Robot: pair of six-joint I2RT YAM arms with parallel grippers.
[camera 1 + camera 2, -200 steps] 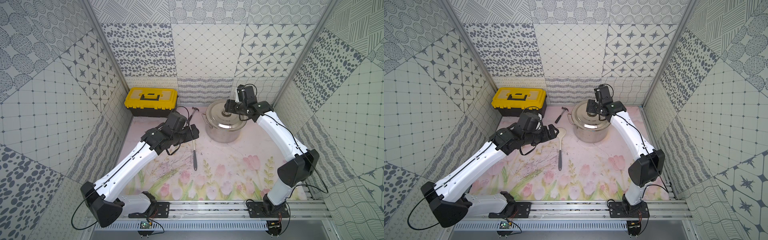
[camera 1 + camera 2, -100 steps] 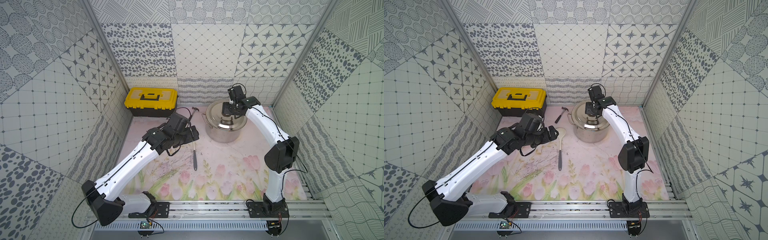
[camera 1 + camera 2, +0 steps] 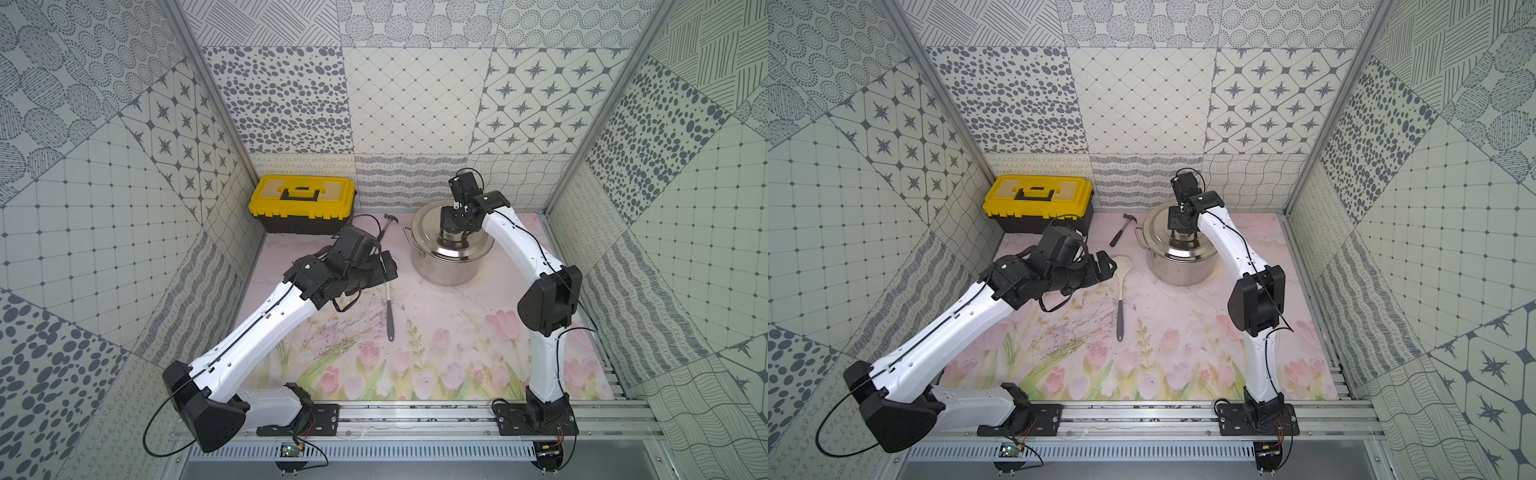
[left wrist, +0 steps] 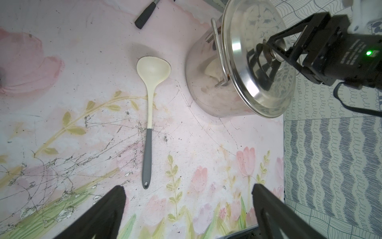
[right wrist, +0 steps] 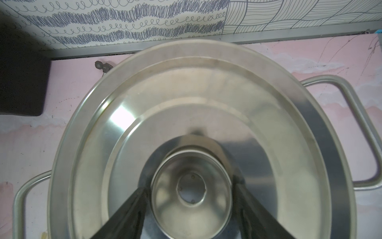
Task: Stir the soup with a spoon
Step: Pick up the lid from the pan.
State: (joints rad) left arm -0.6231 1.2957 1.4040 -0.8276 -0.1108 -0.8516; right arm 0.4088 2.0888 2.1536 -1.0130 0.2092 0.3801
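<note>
The spoon (image 4: pixel 149 115), with a cream bowl and a grey handle, lies flat on the floral mat left of the pot; in a top view its handle (image 3: pixel 390 316) shows and in the other its bowl too (image 3: pixel 1120 291). My left gripper (image 4: pixel 187 190) hovers open above it, over the bowl end (image 3: pixel 1106 266). The steel stockpot (image 3: pixel 446 266) (image 3: pixel 1183 270) (image 4: pixel 204 89) carries a lid (image 5: pixel 186 103) that hides the soup. My right gripper (image 5: pixel 191 190) (image 3: pixel 457 230) is still open around the lid's round knob (image 5: pixel 191 192), starting to close. Whether the lid rests on the rim I cannot tell.
A small hammer (image 3: pixel 1121 235) lies behind the spoon, left of the pot. A yellow and black toolbox (image 3: pixel 301 203) (image 3: pixel 1038 201) stands in the back left corner. Patterned walls close in the mat on three sides, and the pot's loop handles (image 5: pixel 363 132) stick out sideways.
My right arm's elbow has swung in toward the left and its wrist has turned about the lid's knob, jaws coming down around it. The left arm has barely moved.
</note>
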